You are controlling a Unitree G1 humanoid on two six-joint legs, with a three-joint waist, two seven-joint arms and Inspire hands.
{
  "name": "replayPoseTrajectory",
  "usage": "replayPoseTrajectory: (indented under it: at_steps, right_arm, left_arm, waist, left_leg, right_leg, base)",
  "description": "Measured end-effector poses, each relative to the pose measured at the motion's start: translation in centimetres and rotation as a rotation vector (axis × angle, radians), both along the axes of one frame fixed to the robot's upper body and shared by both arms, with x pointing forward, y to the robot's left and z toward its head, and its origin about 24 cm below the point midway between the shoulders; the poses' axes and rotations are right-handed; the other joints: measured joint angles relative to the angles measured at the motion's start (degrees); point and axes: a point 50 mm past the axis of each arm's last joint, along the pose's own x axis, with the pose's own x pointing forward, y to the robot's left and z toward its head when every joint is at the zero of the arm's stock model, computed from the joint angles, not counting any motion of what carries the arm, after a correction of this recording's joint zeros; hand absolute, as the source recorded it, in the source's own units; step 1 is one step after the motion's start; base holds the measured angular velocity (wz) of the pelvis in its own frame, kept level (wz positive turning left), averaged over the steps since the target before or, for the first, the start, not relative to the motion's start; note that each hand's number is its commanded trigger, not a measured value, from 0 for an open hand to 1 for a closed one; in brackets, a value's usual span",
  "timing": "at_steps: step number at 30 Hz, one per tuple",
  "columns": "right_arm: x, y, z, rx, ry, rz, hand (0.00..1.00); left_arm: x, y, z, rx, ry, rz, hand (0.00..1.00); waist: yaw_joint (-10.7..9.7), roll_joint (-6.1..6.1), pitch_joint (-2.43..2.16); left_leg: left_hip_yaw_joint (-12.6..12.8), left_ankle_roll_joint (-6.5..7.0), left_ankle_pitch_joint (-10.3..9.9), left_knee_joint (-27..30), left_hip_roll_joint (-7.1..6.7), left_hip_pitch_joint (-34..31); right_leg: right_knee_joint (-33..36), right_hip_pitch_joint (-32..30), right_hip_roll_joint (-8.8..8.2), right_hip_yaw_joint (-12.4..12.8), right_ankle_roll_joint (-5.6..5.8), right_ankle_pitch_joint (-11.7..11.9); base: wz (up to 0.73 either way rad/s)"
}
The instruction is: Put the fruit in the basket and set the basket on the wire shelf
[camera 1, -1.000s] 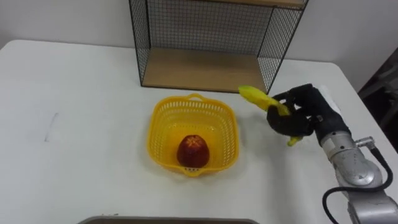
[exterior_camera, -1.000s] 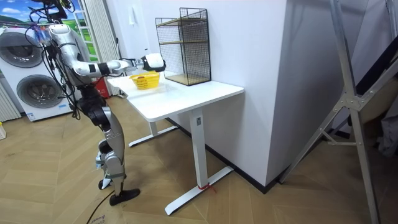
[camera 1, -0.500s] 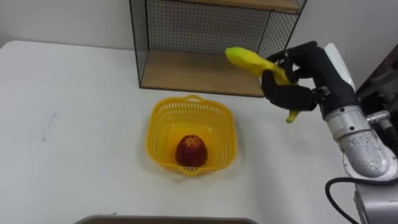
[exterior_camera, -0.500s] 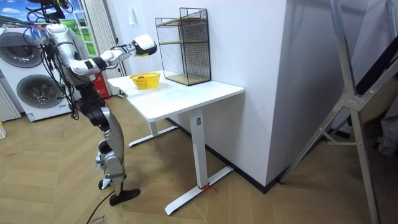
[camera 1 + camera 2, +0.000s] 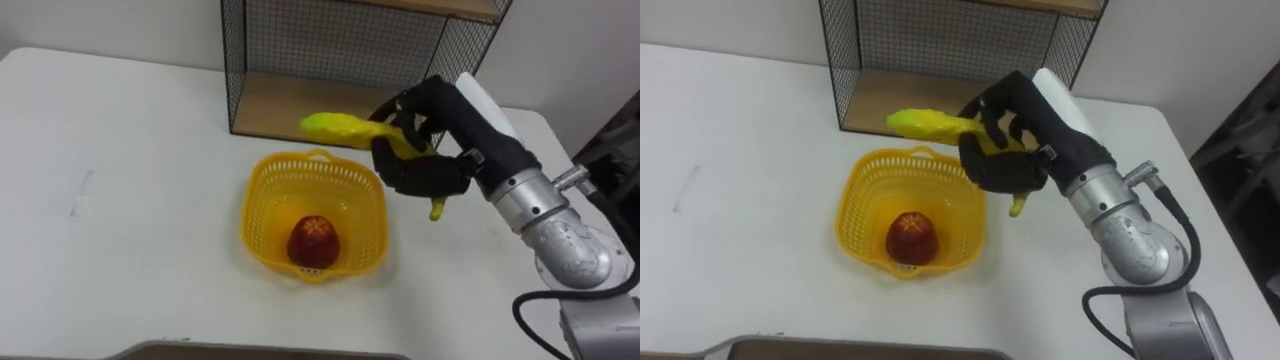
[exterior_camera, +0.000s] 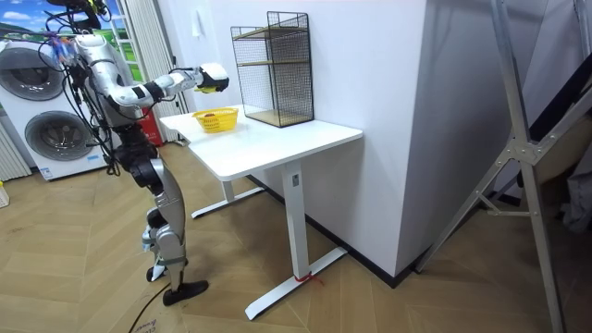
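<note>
A yellow plastic basket [image 5: 262, 197] [image 5: 856, 200] sits on the white table in front of the wire shelf [image 5: 300, 60] [image 5: 900, 55]. A red fruit [image 5: 312, 238] [image 5: 911, 237] lies inside it. My right hand [image 5: 425, 150] [image 5: 1010, 140] is shut on a yellow banana [image 5: 340, 126] [image 5: 925, 124], held in the air just above the basket's far right rim, its tip pointing left. In the room view I stand at the table's end with the right hand [image 6: 211, 79] raised over the basket [image 6: 215, 119].
The white table [image 5: 130, 190] stretches wide to the left of the basket. The wire shelf has a wooden bottom board [image 5: 300, 105] and stands against the wall. A grey edge [image 5: 200, 351] shows at the bottom of the view.
My right hand has carried the banana left and higher, from beside the shelf's right corner to over the basket's far right rim.
</note>
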Motion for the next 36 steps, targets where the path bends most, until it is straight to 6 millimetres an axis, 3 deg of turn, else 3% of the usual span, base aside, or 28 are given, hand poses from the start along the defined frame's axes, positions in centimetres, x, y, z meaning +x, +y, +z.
replayPoseTrajectory:
  at_steps: [1,3,4,22,29,36]
  right_arm:
    - [0.0,0.1,-0.2,-0.002,0.011,0.005,1.00]
    - [0.0,0.1,-0.6,-0.009,0.041,0.016,0.44]
    - [0.0,0.1,-0.6,-0.010,0.046,0.018,0.00]
    - [-0.1,1.3,-1.6,-0.053,0.098,0.058,0.00]
    - [-0.3,0.9,-3.8,-0.057,0.183,0.023,0.00]
    - [-0.4,0.8,-4.7,-0.057,0.214,0.004,0.00]
  left_arm:
    - [0.0,0.0,0.0,0.001,-0.001,-0.004,0.00]
    - [0.2,-0.1,0.0,0.001,-0.003,-0.009,0.00]
    - [0.2,-0.1,0.0,0.001,-0.002,-0.010,0.00]
    - [0.2,-0.5,-0.1,-0.023,0.010,-0.026,0.00]
    - [0.2,-0.7,-0.2,-0.026,0.010,-0.025,0.00]
    - [0.1,-0.8,-0.3,-0.021,0.013,-0.036,0.00]
  waist:
    - [0.0,0.09,0.06]
    - [0.1,0.42,0.35]
    - [0.1,0.49,0.41]
    - [0.3,0.53,0.46]
    - [0.2,1.00,0.25]
    - [0.0,1.74,0.06]
  left_leg:
    - [0.0,0.00,0.0,0.0,0.00,0.0]
    - [0.0,0.00,0.0,-0.1,-0.04,-0.1]
    - [0.0,0.00,0.0,-0.2,-0.04,-0.1]
    - [0.2,0.00,0.0,-0.1,-0.03,-0.1]
    - [0.2,0.00,0.0,-0.1,-0.05,-0.2]
    - [0.0,-0.01,0.0,-0.1,-0.05,-0.2]
  right_leg:
    - [0.0,0.0,-0.01,0.0,0.00,0.0]
    - [0.0,0.0,-0.04,0.0,0.00,0.0]
    - [0.0,0.0,-0.04,0.0,0.00,0.0]
    - [0.0,0.0,-0.03,-0.3,0.00,0.0]
    - [0.0,0.1,-0.07,-0.4,-0.01,0.0]
    - [0.0,0.1,-0.07,-0.6,-0.01,0.0]
  base:
    - [0.00]
    - [0.00]
    - [0.00]
    - [0.00]
    - [0.00]
    - [0.00]
